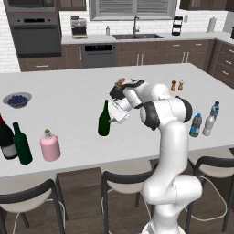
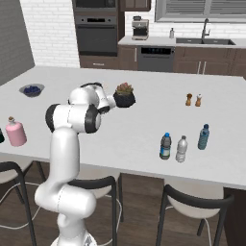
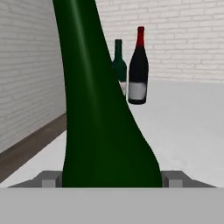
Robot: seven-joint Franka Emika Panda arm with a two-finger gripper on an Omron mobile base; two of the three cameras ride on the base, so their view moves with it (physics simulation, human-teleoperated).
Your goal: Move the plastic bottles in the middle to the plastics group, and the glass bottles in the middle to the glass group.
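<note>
Three glass bottles fill the left base view's lower left: a red-topped wine bottle [image 1: 5,139], a stocky green bottle [image 1: 21,144] and the pink corked bottle [image 1: 50,146], while the gripper [image 1: 113,118] meets the slim green bottle [image 1: 104,120] at centre. Right base view's lower right groups the blue-capped water bottle [image 2: 165,146] beside two plastic bottles [image 2: 181,149]. Hand view's centre shows that slim bottle pinched between both fingertips [image 3: 51,179].

The arm [image 1: 171,137] folds forward and left, jaws clamped, hand level.
</note>
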